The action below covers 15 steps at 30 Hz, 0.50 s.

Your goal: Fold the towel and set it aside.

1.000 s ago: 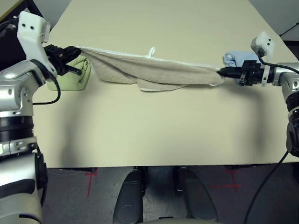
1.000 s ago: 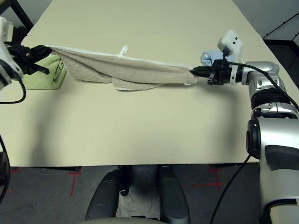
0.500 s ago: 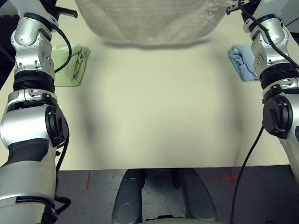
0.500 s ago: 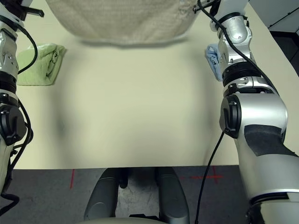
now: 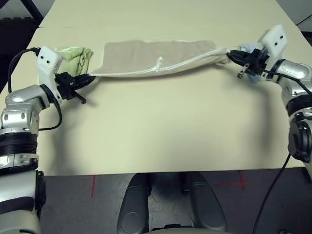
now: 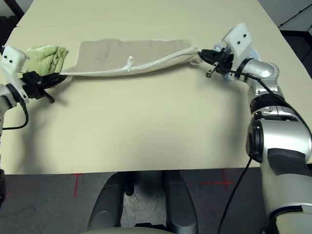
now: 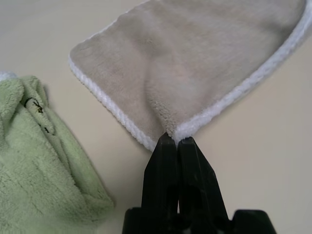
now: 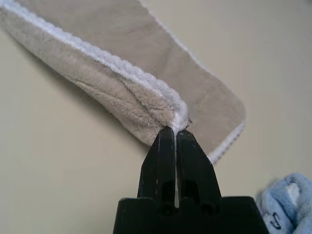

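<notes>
Towel [image 5: 156, 53]: beige terry with white edging, lying across the far middle of the surface [image 5: 161, 126], its near edge lifted and stretched between the two grippers, the far part flat on the surface.
Left gripper [image 7: 174, 141]: fingers pressed together, pinching the towel's white-edged corner, just beside the green towel [image 5: 73, 54].
Right gripper [image 8: 174, 131]: fingers pressed together on the opposite corner, close to the blue towel [image 8: 287, 204].
Long axis: runs side to side across the surface, from one gripper to the other; the white loop [image 5: 158, 63] sits mid-way on the taut near edge.
Risk, slip: each pinch holds only thin hem, so a strong pull apart could likely tug a corner free.
Risk, skew: uneven travel of the two arms would probably lay the fold crooked.
Risk, snag: the corners pass near both neighbouring towels and could drag them.
</notes>
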Each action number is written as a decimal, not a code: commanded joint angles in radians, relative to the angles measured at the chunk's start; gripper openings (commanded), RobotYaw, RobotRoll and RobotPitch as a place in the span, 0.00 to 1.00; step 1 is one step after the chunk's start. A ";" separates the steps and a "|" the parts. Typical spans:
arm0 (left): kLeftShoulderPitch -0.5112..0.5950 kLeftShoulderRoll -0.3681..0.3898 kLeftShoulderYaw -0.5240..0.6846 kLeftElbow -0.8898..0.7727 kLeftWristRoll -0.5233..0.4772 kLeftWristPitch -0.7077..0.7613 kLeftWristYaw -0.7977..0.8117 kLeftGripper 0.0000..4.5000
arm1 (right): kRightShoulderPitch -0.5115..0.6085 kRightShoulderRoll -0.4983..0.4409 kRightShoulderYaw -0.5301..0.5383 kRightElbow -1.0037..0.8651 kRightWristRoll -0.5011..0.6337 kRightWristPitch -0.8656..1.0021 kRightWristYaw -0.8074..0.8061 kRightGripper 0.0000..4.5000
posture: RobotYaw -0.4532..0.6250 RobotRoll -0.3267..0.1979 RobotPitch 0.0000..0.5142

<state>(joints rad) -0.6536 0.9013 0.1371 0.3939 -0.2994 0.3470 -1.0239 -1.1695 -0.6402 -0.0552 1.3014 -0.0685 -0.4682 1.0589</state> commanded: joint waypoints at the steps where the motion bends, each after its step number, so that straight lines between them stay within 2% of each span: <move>1: 0.023 0.057 -0.036 -0.039 -0.002 0.074 -0.091 0.01 | -0.013 -0.020 0.034 0.002 -0.037 0.016 0.074 0.00 | 0.40 0.62 0.56; 7: 0.055 0.126 -0.062 -0.050 0.017 0.085 -0.191 0.01 | -0.029 -0.039 0.079 0.002 -0.068 0.030 0.236 0.00 | 0.40 0.62 0.55; 15: 0.144 0.279 -0.114 -0.109 0.044 0.084 -0.382 0.01 | -0.020 -0.114 0.124 0.011 -0.099 0.078 0.455 0.00 | 0.41 0.62 0.55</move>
<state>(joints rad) -0.5296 1.1488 0.0357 0.3071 -0.2704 0.4259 -1.3712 -1.2001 -0.7241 0.0640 1.3016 -0.1632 -0.4058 1.4697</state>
